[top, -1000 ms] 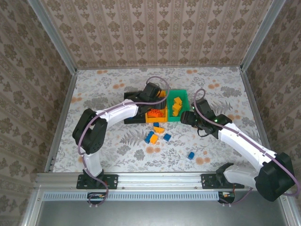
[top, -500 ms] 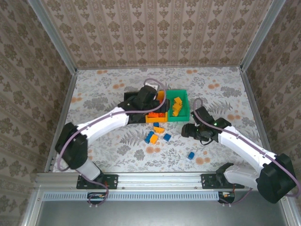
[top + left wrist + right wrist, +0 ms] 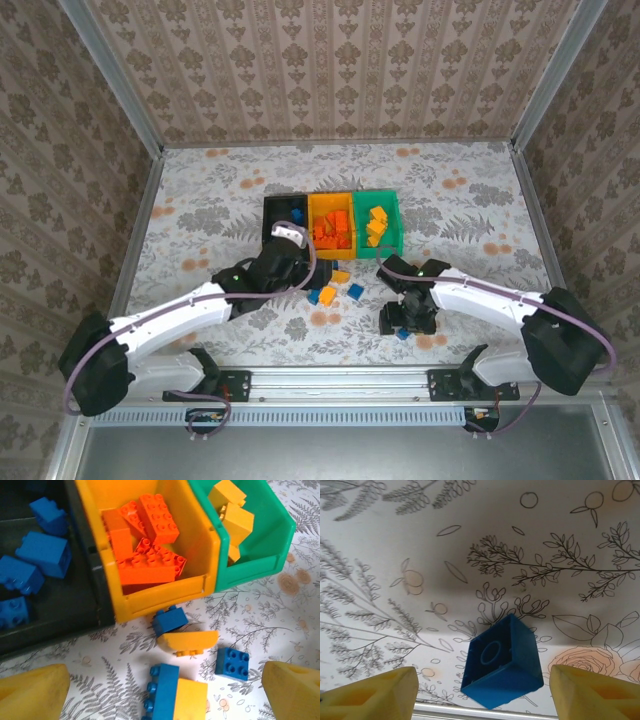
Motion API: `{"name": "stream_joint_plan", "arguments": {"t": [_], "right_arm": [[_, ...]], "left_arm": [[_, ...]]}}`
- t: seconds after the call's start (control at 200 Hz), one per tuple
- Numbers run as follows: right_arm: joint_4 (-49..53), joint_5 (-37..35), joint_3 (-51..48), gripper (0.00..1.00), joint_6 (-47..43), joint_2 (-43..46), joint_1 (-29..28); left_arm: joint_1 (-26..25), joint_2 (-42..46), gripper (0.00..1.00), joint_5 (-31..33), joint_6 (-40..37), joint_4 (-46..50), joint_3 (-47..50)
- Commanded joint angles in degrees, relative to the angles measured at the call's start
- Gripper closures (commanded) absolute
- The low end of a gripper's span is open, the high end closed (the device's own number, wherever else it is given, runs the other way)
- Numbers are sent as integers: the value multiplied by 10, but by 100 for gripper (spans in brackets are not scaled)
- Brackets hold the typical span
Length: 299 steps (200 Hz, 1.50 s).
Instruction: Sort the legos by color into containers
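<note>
Found the left gripper (image 3: pixel 162 695) wide open and empty at the lower edge, over five loose legos (image 3: pixel 187 642): three blue, two yellow. Counted three containers (image 3: pixel 165 597) above them. Further right, saw the right gripper (image 3: pixel 482 692) open too, holding nothing, with one blue brick (image 3: pixel 502 662) between its fingers on the tabletop (image 3: pixel 395 540). Judged it light, stiff and slippery, best pinched on the flat sides.

You're looking at a black bin (image 3: pixel 80 610) holding blue bricks (image 3: pixel 45 555), an orange bin (image 3: pixel 165 597) of red-orange bricks (image 3: pixel 150 565), a green bin (image 3: pixel 255 567) of yellow-orange bricks (image 3: pixel 235 517), and several loose blue and yellow bricks on a white desk (image 3: pixel 470 510) printed with grey fern leaves, thin line-drawn branches and pale peach roses.
</note>
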<state>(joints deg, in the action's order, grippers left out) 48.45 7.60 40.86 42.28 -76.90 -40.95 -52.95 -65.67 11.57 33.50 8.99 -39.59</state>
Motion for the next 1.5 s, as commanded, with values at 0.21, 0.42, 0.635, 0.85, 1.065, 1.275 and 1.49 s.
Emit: {"name": "stream_joint_plan", "arguments": {"t": [0.21, 0.42, 0.635, 0.85, 1.065, 1.275, 1.49], "right_arm": [[-4, -20, 13, 41, -1, -67, -2], [1, -21, 26, 61, -19, -65, -2], [24, -40, 107, 74, -63, -37, -2], [-60, -38, 253, 75, -94, -92, -3], [-145, -7, 451, 74, -100, -248, -3], [-162, -30, 626, 73, -103, -393, -2], [-174, -33, 717, 65, -85, -484, -1]], "left_arm": [[-3, 74, 0, 30, 45, 16, 72], [0, 107, 0, 42, 51, 36, 89], [6, 163, 0, 62, 58, 84, 106], [13, 241, 0, 88, 87, 157, 123], [19, 301, 0, 80, 95, 201, 133], [21, 316, 0, 70, 118, 204, 155], [23, 309, 0, 56, 111, 188, 162]]}}
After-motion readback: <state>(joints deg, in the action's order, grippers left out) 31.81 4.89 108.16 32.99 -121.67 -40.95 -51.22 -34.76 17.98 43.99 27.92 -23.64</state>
